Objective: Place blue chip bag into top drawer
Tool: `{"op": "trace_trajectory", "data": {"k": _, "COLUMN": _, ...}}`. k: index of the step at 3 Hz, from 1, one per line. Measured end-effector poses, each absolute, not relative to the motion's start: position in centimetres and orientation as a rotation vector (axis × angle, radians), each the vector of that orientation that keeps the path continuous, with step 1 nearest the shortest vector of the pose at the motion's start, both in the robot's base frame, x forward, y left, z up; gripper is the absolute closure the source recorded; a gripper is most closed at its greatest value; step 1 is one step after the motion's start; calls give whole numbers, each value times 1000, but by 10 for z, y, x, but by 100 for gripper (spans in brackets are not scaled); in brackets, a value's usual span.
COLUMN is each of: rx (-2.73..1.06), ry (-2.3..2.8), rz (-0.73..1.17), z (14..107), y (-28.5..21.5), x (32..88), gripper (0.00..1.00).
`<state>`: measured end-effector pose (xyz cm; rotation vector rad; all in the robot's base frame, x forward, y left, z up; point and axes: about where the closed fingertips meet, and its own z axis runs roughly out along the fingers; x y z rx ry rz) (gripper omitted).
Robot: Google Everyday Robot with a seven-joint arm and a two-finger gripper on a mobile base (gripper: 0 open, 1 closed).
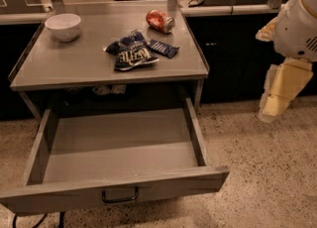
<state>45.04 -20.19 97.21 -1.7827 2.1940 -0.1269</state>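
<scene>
blue chip bag [132, 53] mid table [64, 68]; top drawer [173, 185] open under table.
we see wrapper [163, 48], can [160, 21], bowl [63, 26] on table too. gripper [275, 100] right of table, open. bag txt unreadable.

Top drawer [163, 185] stands pulled out below table [64, 66], its interior open from above across its width. Table front edge overhangs drawer's rear part. Blue chip bag [131, 53] lies mid-table, reachable from above and from front. Flat bar wrapper [164, 48] lies just beside it on side nearer gripper. Soda can [159, 21] lies on its side behind bag, near rear edge. White bowl [63, 26] sits well apart at far rear corner. Gripper [268, 115] hangs beyond table's right side, over floor, with open floor between it and drawer.
</scene>
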Motion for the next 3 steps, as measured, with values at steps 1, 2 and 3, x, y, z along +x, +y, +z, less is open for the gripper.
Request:
{"op": "trace_trajectory", "data": {"k": 1, "rx": -1946, "ry": 2080, "rz": -187, "z": 965, "y": -154, "x": 475, "gripper": 0}}
{"op": "trace_trajectory", "data": {"k": 2, "rx": -2118, "ry": 1903, "rz": -283, "z": 966, "y": -77, "x": 507, "gripper": 0}}
{"op": "trace_trajectory", "data": {"k": 3, "rx": -2118, "ry": 1903, "rz": -282, "z": 966, "y": -77, "x": 507, "gripper": 0}}
